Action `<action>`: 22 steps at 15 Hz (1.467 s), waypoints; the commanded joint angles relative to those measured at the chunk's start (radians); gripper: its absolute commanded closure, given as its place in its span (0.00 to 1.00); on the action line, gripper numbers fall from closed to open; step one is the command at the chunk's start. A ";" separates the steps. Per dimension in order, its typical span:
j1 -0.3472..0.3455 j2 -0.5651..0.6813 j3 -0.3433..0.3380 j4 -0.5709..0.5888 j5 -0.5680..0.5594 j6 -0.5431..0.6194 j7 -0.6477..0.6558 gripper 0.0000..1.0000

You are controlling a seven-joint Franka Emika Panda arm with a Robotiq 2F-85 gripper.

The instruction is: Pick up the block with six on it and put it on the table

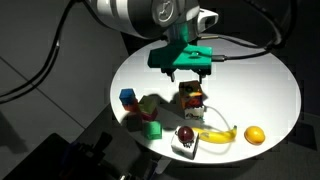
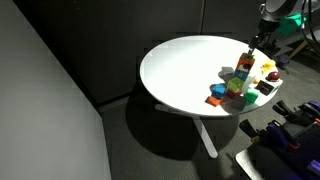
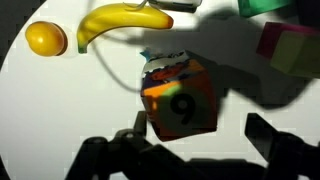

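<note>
The block with six on it has an orange face with a dark "6" and reddish sides. In the wrist view it sits on top of another block, whose speckled edge shows just behind it. In an exterior view the block with six on it tops a small stack on the round white table. My gripper is open, above the block and not touching it. In both exterior views it hovers just above the stack.
A toy banana and an orange lie beyond the stack. A pink and green block stands close by. A blue cube, green cubes and a dark red fruit sit near the table's front edge.
</note>
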 commanded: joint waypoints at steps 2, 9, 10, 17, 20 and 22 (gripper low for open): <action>-0.043 0.056 0.020 0.025 -0.026 0.044 -0.067 0.00; -0.056 0.105 0.020 0.052 -0.058 0.064 -0.051 0.00; -0.055 0.107 0.021 0.055 -0.061 0.063 -0.049 0.00; -0.064 0.127 0.042 0.078 -0.050 0.052 -0.063 0.00; -0.072 0.132 0.060 0.082 -0.040 0.051 -0.070 0.00; -0.074 0.138 0.064 0.083 -0.046 0.059 -0.068 0.00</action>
